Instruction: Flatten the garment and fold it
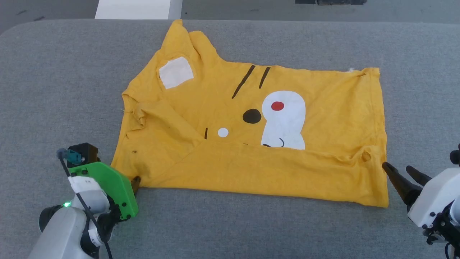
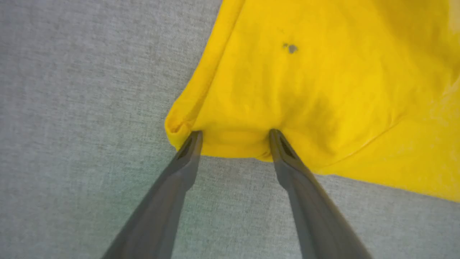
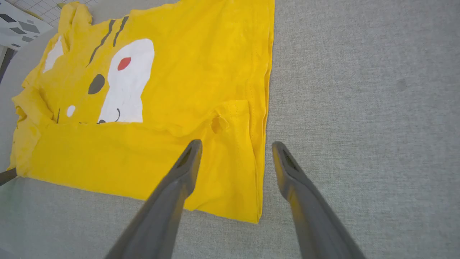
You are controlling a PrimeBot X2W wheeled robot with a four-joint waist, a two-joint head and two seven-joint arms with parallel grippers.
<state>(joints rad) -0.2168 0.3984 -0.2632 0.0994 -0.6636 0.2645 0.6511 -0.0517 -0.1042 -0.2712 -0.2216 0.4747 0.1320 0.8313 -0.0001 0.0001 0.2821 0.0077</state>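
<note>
Head view: the grey table (image 1: 54,90) carries the shirt (image 1: 323,108), spread print-up across its middle, with the near edge folded over into 1 plain band (image 1: 251,172). The band covers the foot of the big white patch (image 1: 284,122). The left gripper (image 1: 136,181) is spread wide, its 2 tips touching the hem at the near-left corner, perhaps pressing on it. The right gripper (image 1: 397,167) is also wide apart, just beside the near-right corner and gripping nothing. Above the band show 3 black strokes (image 1: 244,81), a black dot (image 1: 252,116) and a red dot (image 1: 277,105). A small hole (image 1: 366,156) sits near the band's right end.
</note>
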